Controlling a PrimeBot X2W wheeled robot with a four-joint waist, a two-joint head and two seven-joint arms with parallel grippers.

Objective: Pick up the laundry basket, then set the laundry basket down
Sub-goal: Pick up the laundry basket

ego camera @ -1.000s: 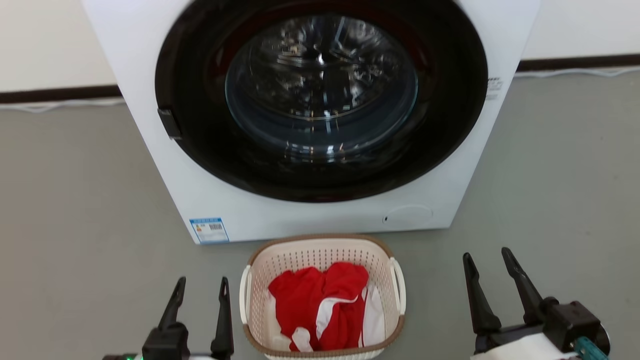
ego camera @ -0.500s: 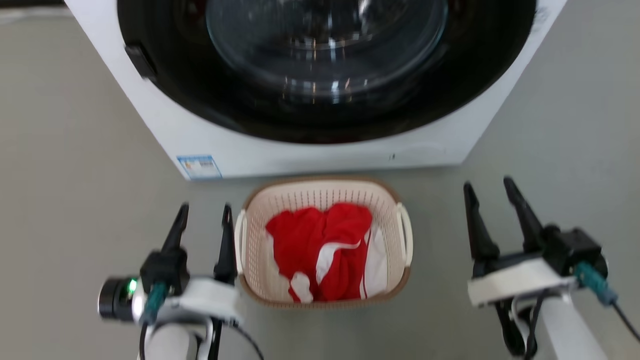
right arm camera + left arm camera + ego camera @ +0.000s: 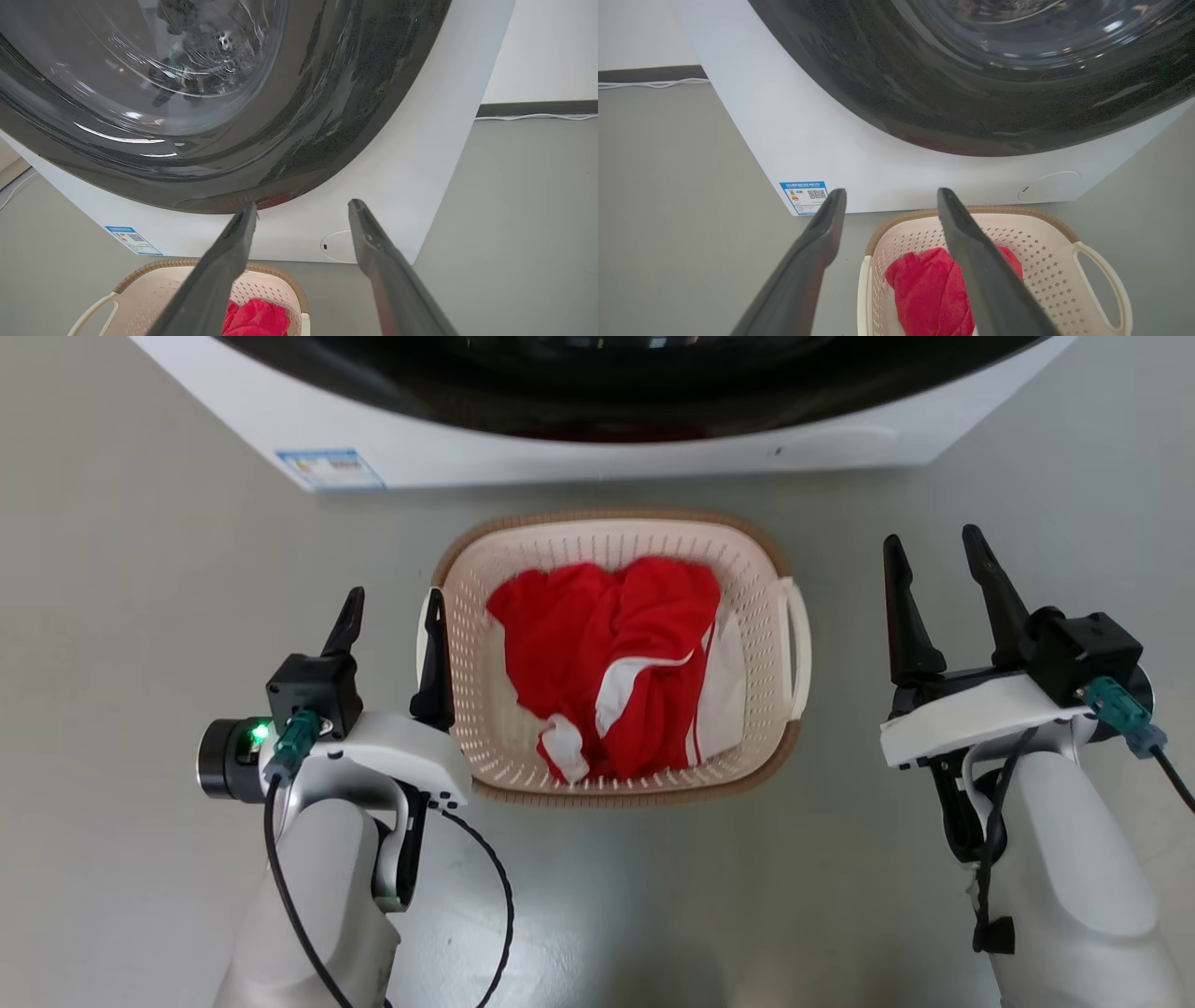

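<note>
The laundry basket (image 3: 756, 569) stands on the grey floor in front of the washer, cream and perforated with a brown rim and white side handles, holding red and white clothes (image 3: 611, 658). My left gripper (image 3: 392, 607) is open just left of the basket, its inner finger close to the left handle. My right gripper (image 3: 934, 553) is open to the right of the basket, a gap away from the right handle (image 3: 801, 639). The left wrist view shows the basket (image 3: 1045, 242) under the right finger. In the right wrist view the basket (image 3: 154, 289) lies low and left of the fingers.
The white washer (image 3: 560, 439) with its dark round door (image 3: 196, 107) stands right behind the basket, a blue label (image 3: 329, 469) at its lower left corner. Grey floor (image 3: 121, 616) spreads to both sides. A dark skirting board and a white cable (image 3: 649, 84) run along the wall.
The head camera has tilted down, so the washer slid up the picture and the basket sits higher. Both arms now show further in, flanking the basket, grippers still open.
</note>
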